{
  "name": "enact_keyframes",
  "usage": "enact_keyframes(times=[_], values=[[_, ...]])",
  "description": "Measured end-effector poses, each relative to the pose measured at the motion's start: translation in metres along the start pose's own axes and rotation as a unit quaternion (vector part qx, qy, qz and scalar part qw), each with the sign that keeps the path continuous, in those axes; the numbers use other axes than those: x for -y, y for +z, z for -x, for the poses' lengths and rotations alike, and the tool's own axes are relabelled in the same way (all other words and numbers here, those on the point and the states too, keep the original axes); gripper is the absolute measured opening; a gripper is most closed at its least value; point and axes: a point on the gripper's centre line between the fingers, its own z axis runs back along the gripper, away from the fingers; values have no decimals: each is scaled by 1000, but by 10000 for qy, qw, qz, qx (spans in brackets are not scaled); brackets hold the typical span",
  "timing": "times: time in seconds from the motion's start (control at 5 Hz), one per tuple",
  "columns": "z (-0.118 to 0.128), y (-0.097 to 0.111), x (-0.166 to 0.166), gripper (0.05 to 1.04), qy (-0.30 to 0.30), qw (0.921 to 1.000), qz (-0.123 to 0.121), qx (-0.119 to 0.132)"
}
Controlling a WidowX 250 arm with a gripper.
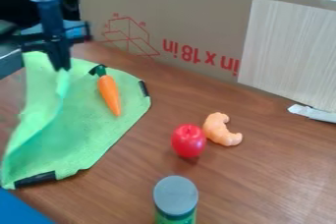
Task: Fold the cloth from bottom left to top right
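The gripper (60, 66) is at the upper left, pointing down, shut on a pinched bit of the green cloth. The cloth (85, 127) lies on the left side of the table, its left side raised in a ridge that runs from the gripper down toward the lower-left corner. Dark strips mark its lower-left and right corners. An orange carrot (109, 95) with a dark green top rests on the cloth's upper right part, to the right of the gripper.
Right of the cloth, a red apple-like toy (188, 141) sits beside a curved orange shrimp-like toy (221, 129). A grey-lidded green can (176, 199) stands at the bottom middle. A cardboard wall (197, 26) closes off the back, and a blue object (19, 210) occupies the lower-left corner.
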Motion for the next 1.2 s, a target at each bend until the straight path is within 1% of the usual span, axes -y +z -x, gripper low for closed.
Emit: enact_keyframes(times=[0.2, 0.4, 0.6, 0.8, 1.0, 1.2], values=[[6, -1, 17, 50, -148, 9999, -35, 68], [13, -1, 32, 50, -238, 9997, -11, 37], [14, 2, 44, 50, -226, 9997, -8, 34], [7, 1, 59, 50, -84, 10000, 22, -46], [-2, -3, 65, 71, 108, 9999, -22, -93], [-7, -14, 71, 214, 146, 9997, -138, -102]])
